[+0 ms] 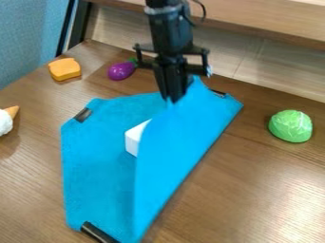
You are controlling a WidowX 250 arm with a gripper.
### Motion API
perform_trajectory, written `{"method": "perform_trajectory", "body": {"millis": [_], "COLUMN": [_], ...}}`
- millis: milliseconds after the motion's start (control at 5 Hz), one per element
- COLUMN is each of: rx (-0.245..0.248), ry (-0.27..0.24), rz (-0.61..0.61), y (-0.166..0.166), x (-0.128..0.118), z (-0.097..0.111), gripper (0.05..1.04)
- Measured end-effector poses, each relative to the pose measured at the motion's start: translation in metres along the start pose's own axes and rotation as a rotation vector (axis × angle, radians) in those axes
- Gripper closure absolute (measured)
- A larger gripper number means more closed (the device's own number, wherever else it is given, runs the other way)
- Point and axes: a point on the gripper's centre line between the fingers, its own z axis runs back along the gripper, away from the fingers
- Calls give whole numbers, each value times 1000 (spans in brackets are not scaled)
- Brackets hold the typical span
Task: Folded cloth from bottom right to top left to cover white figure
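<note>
And it's my claw [170,98] at upper centre, fingers closed together, pinching a raised fold of the blue cloth [95,166]! The cloth spreads across the centre of the table [247,190], its right side lapping over part of the white figure [132,139], whose left side peeks out mid-frame. Purple eggplant [120,71] upper left, green cabbage [291,126] over at the right!

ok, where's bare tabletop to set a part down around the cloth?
Biggest: tabletop right of the blue cloth, below the green ball. Smaller: lower left, between cloth and picture edge, below the white-and-orange piece. Crowded: far side, by the gripper, purple eggplant and orange block.
</note>
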Motion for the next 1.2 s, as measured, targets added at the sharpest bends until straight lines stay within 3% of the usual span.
{"method": "perform_trajectory", "body": {"millis": [400, 600, 1000, 1200], "rx": [26, 31, 20, 30], "ry": [50, 82, 159, 159], "rz": [-40, -16, 64, 90], "y": [38, 60, 87, 94], "x": [20, 16, -23, -38], "z": [1, -5, -32, -32], "gripper": [1029, 1029, 1029, 1029]}}
